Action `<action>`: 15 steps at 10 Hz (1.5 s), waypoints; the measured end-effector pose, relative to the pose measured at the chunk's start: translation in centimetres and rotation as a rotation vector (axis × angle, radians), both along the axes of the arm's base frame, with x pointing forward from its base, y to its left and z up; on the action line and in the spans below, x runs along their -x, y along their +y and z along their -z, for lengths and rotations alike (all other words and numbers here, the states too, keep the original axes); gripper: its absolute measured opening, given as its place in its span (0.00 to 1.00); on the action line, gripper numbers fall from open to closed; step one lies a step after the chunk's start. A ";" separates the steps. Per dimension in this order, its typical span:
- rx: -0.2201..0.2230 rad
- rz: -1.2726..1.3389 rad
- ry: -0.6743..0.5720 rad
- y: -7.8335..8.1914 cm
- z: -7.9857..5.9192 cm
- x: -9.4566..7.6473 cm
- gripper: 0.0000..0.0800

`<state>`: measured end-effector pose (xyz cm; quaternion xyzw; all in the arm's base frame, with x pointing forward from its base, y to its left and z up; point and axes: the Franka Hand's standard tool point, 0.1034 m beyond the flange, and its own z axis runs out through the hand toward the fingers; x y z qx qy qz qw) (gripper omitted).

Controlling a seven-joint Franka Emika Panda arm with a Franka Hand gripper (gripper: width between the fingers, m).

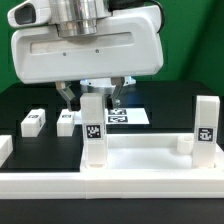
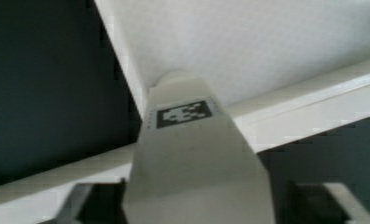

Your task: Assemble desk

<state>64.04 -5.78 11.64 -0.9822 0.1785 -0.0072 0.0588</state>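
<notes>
The desk panel point(image 1: 140, 158), white with a raised rim, lies flat at the front. One white square leg point(image 1: 93, 130) with a black-and-white tag stands upright at its corner on the exterior view's left. A second tagged leg point(image 1: 205, 125) stands at the corner on the exterior view's right. My gripper point(image 1: 92, 100) is directly above the first leg, with a finger on each side of its top. In the wrist view the leg point(image 2: 191, 150) fills the space between my fingers point(image 2: 84, 200), with a dark gap on both sides. The jaws are open and do not touch it.
Two loose white legs point(image 1: 32, 122) point(image 1: 66, 122) lie on the black table to the exterior view's left. The marker board point(image 1: 125, 115) lies behind the gripper. A long white rail point(image 1: 100, 186) runs along the front. A small white block point(image 1: 183, 143) sits by the second leg.
</notes>
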 end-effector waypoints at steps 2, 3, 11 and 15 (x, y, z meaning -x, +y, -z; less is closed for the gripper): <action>-0.004 0.194 0.022 -0.2 0.1 0.0 0.36; -0.010 0.268 0.031 -0.3 0.0 0.1 0.36; -0.083 1.002 0.119 -0.3 0.2 0.2 0.48; -0.039 0.525 0.054 0.7 1.0 0.6 0.81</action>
